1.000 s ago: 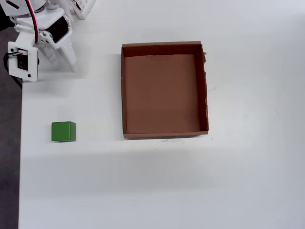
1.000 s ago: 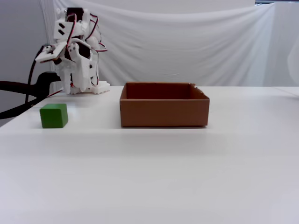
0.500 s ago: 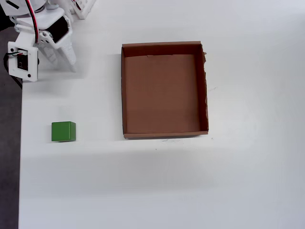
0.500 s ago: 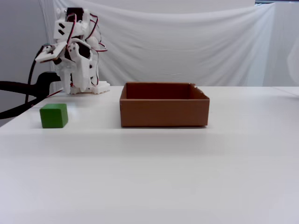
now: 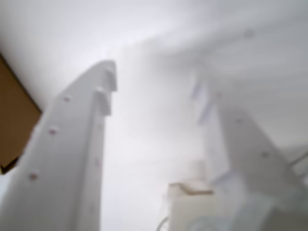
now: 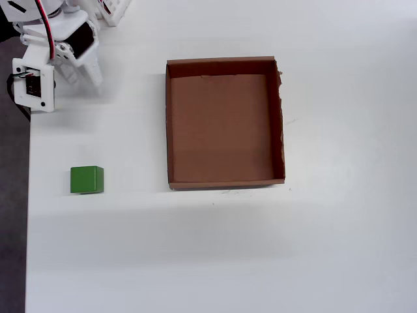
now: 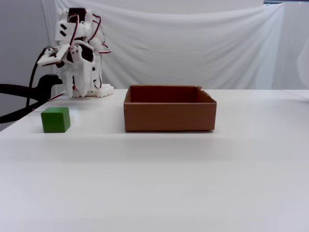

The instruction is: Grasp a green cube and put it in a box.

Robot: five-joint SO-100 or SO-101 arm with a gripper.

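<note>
The cube (image 6: 86, 180) is a small solid block, bright green with matte faces, sitting flat and square on the white worktop (image 6: 195, 261). In the overhead view it lies at about 8 o'clock from the box (image 6: 225, 182), well apart from it. The box is a shallow brown cardboard tray, rectangular, open on top, with low upright walls and a ragged edge along its 3 o'clock side. It holds nothing. In the fixed view the cube (image 7: 55, 120) stands at 9 o'clock of the box (image 7: 169, 116).
</note>
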